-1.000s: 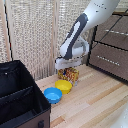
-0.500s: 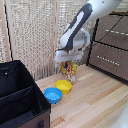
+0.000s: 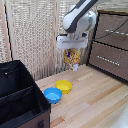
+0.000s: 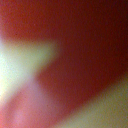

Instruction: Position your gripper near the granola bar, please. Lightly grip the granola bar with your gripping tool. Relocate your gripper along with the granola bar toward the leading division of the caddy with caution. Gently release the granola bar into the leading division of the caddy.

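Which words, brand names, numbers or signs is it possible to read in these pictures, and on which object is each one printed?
None can be read.
Granola bar: it hangs from the gripper with red, yellow and orange print, but any lettering is too small and blurred in the exterior view; the wrist view shows only blurred colour.
Caddy, yellow bowl, blue bowl, wooden drawer cabinet: no visible text.

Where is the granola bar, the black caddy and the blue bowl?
granola bar (image 3: pixel 72 57), exterior view, on its printed face hanging below the gripper.
caddy (image 3: pixel 24 113), exterior view, on its black side wall.
blue bowl (image 3: pixel 52 95), exterior view, on its inside.
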Available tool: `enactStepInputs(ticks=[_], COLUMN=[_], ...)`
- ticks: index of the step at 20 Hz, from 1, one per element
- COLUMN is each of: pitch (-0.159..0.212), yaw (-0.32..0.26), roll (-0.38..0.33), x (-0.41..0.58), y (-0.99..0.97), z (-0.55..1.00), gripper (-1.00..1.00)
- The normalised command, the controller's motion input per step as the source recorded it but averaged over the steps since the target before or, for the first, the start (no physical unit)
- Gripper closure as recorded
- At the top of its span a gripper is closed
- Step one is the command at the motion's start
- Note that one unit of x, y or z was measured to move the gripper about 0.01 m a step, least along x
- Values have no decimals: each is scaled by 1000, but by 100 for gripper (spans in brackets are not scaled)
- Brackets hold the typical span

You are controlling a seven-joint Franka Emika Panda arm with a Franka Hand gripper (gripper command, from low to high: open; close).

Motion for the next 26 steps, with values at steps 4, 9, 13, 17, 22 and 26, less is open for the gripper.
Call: enactStepInputs(ticks=[4,9,13,17,22,26], pitch=[16,-60,-9,31,112,78], yaw=[-205,-295,-291,-295,-211,-154], roll=[28,-2,-61,-81,-45,-4], x=[-76,-34,-33,-128,-217,-306], y=[40,155,226,151,335,436], z=[870,787,464,154,0,16], gripper=[100,100,100,100,100,100])
